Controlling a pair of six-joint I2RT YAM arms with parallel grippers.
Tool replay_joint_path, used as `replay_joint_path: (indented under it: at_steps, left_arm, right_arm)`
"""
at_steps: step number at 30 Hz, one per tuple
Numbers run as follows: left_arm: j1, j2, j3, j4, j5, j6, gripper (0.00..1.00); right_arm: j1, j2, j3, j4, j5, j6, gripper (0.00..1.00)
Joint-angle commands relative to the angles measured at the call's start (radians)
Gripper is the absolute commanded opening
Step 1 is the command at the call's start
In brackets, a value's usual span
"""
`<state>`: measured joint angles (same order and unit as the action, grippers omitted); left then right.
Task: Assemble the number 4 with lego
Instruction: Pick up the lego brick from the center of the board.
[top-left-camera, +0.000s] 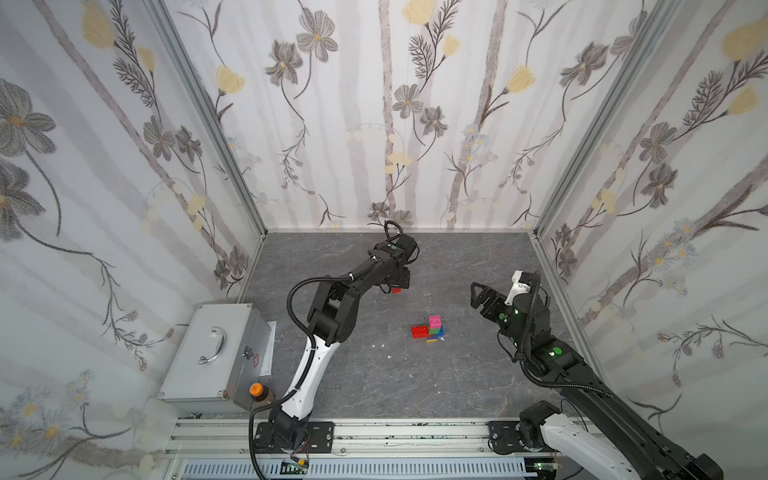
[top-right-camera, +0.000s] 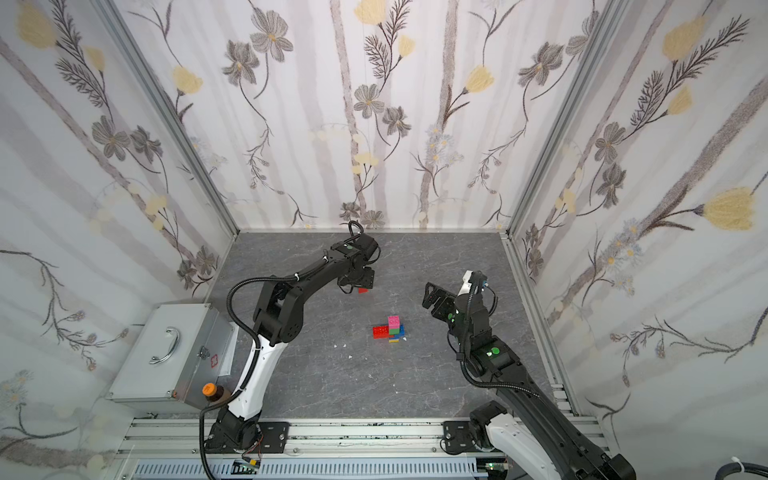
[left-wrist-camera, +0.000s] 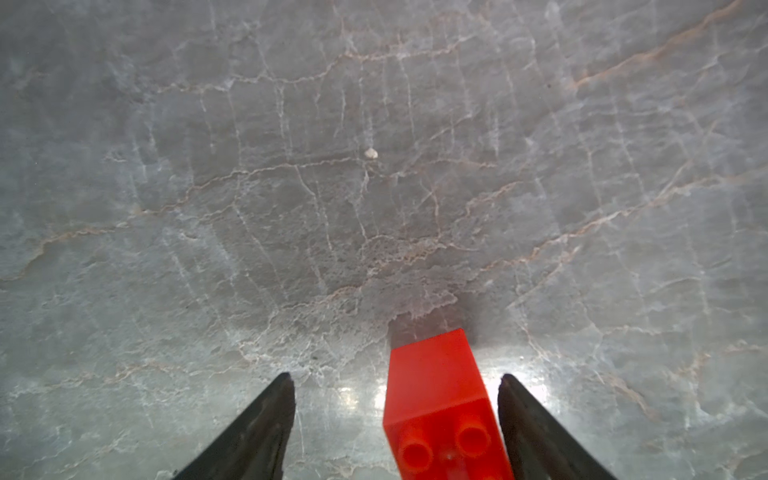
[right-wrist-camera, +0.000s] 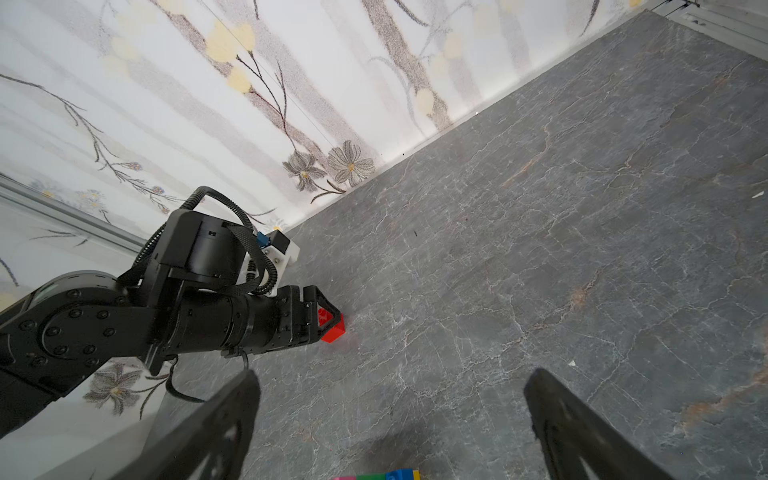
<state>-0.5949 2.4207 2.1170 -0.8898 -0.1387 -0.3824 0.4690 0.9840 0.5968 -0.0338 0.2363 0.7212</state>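
A loose red lego brick (left-wrist-camera: 440, 399) lies on the grey table towards the back, also visible in both top views (top-left-camera: 397, 290) (top-right-camera: 363, 290). My left gripper (left-wrist-camera: 395, 376) is down around it and open: the brick sits close against one finger (left-wrist-camera: 523, 415), with a clear gap to the other. The right wrist view shows the left gripper (right-wrist-camera: 328, 322) over that brick (right-wrist-camera: 336, 330). The partly built number 4 (top-left-camera: 432, 330) (top-right-camera: 392, 330) stands mid-table: pink on top, then green, blue and yellow, with a red brick (top-left-camera: 419, 331) on its side. My right gripper (top-left-camera: 478, 293) (right-wrist-camera: 395, 374) hovers open and empty beside it.
A metal box with a handle (top-left-camera: 216, 353) and a brown bottle with an orange cap (top-left-camera: 257, 392) stand at the front left. Flowered walls close in three sides. The arm bases sit on a rail (top-left-camera: 395, 432) along the front. Small white crumbs (top-left-camera: 379, 345) lie on the table.
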Motion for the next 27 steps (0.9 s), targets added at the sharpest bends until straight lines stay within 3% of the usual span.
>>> replay_joint_path:
  at_steps: [1,7,14,20,27]
  left_arm:
    - [-0.005,0.023,0.033,-0.043,-0.02,-0.036,0.69]
    - [-0.008,0.025,0.031,-0.064,0.001,-0.032,0.42]
    - [-0.015,-0.068,-0.099,-0.024,-0.002,-0.032,0.24]
    - [-0.046,-0.261,-0.378,0.056,-0.016,-0.074,0.22]
    - [-0.129,-0.503,-0.764,0.12,0.037,-0.255,0.24]
  right_arm:
    - [-0.001,-0.005,-0.002,0.012,-0.005,0.001,1.0]
    - [-0.001,-0.014,-0.01,0.012,-0.007,0.001,1.0]
    - [-0.001,-0.01,-0.015,0.017,-0.019,0.0,1.0]
    - [-0.001,0.006,-0.02,0.029,-0.05,0.0,1.0]
    - [-0.001,0.047,-0.013,0.041,-0.09,-0.008,1.0]
